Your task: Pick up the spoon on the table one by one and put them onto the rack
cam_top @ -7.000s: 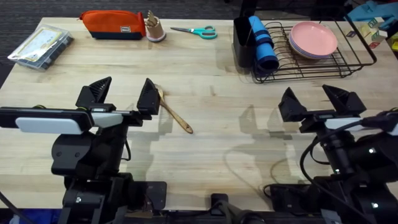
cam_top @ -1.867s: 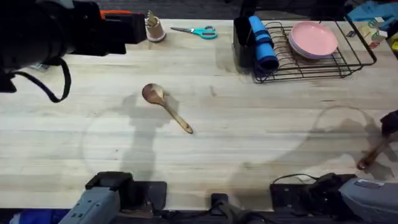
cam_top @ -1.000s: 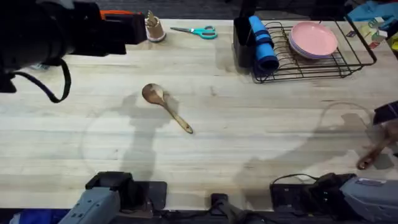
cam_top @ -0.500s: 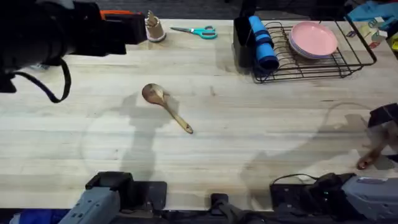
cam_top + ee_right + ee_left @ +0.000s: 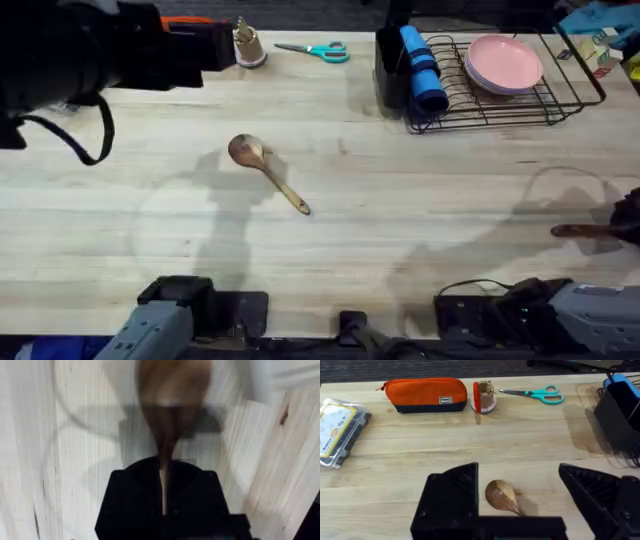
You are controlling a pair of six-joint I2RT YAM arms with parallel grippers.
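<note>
One wooden spoon (image 5: pixel 266 172) lies on the table (image 5: pixel 420 190) left of centre, bowl toward the far left. Its bowl (image 5: pixel 501 496) shows on the table between and beyond the open black fingers (image 5: pixel 451 497) of my left gripper (image 5: pixel 517 485). The left arm (image 5: pixel 90 50) hangs high and dark at the upper left. At the right edge, my right gripper (image 5: pixel 630 215) is shut on a second spoon (image 5: pixel 575 231), which sticks out to the left. In the right wrist view this spoon (image 5: pixel 170 390) is blurred beyond the gripper (image 5: pixel 164 467). The black wire rack (image 5: pixel 560 105) stands at the far right.
The rack holds pink plates (image 5: pixel 503 62) and a blue item (image 5: pixel 422 68) in its tall black holder. Along the far edge lie teal scissors (image 5: pixel 315 50), an orange pencil case (image 5: pixel 426 394), a small wooden item (image 5: pixel 247 45) and a clear packet (image 5: pixel 337 430).
The spoon in my right gripper has swung from pointing down-left to lying level, pointing left. The left arm has stayed high since about two seconds ago; earlier both arms sat low.
</note>
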